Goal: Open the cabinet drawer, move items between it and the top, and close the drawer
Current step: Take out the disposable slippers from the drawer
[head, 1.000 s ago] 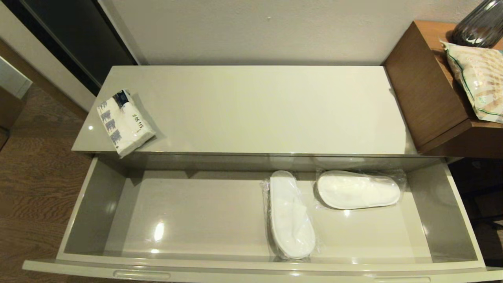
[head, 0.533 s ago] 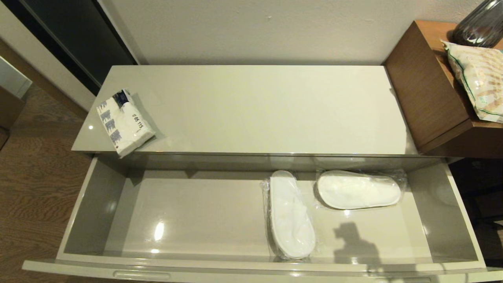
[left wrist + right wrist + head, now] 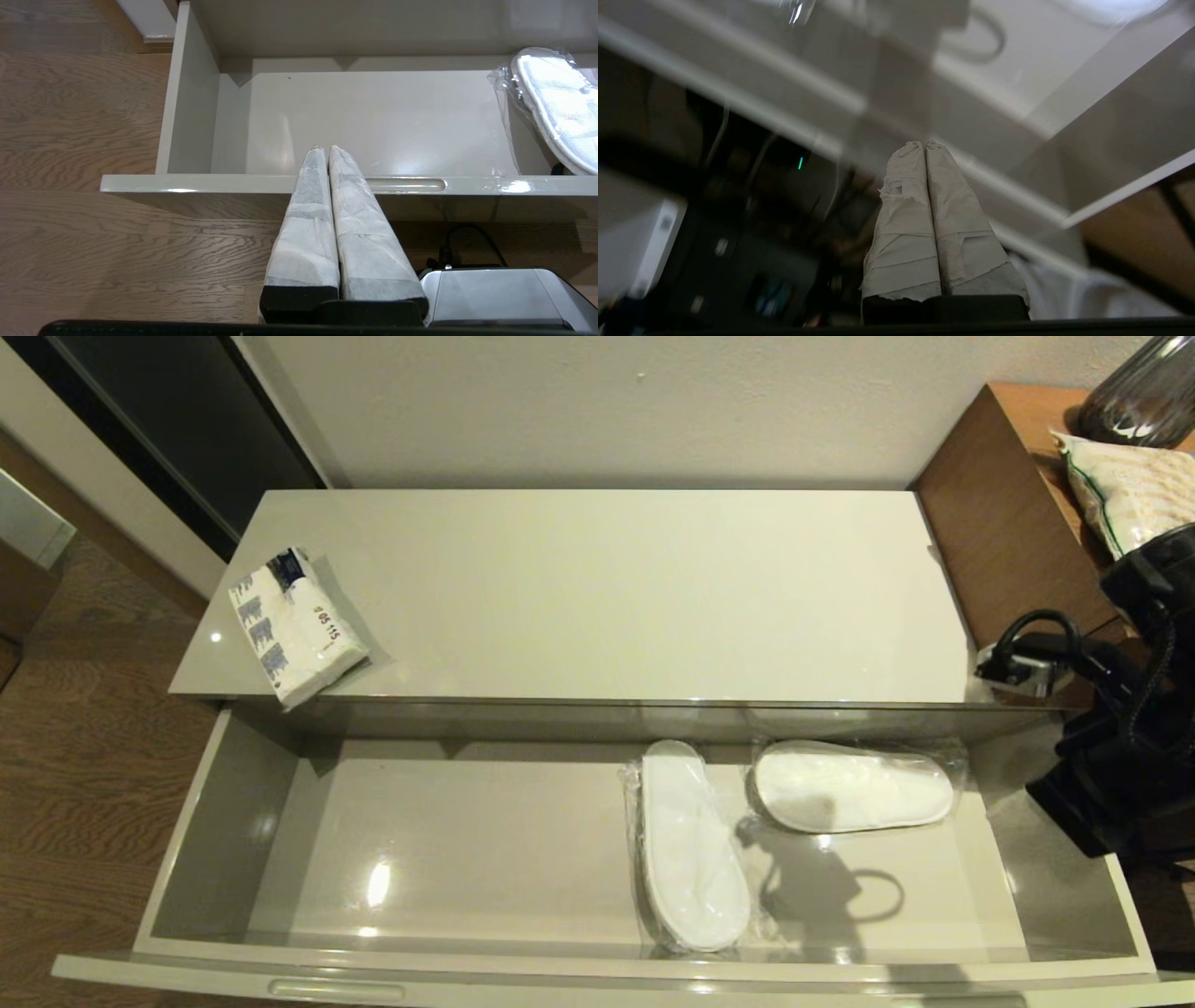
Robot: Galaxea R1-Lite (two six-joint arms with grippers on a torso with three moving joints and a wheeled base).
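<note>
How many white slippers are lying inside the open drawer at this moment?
2. One slipper lies lengthwise in the middle of the drawer, reaching toward its front. The other slipper lies crosswise to its right, near the back. Both are in clear wrap; the back, under the top, is hidden.

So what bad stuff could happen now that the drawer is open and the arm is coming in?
The right arm is high by the drawer's right end, close to the patterned bag and dark vase on the wooden table; a swing might knock them. The right claw is shut, so it would only shove the wrapped slippers. Their plastic looks slippery.
</note>
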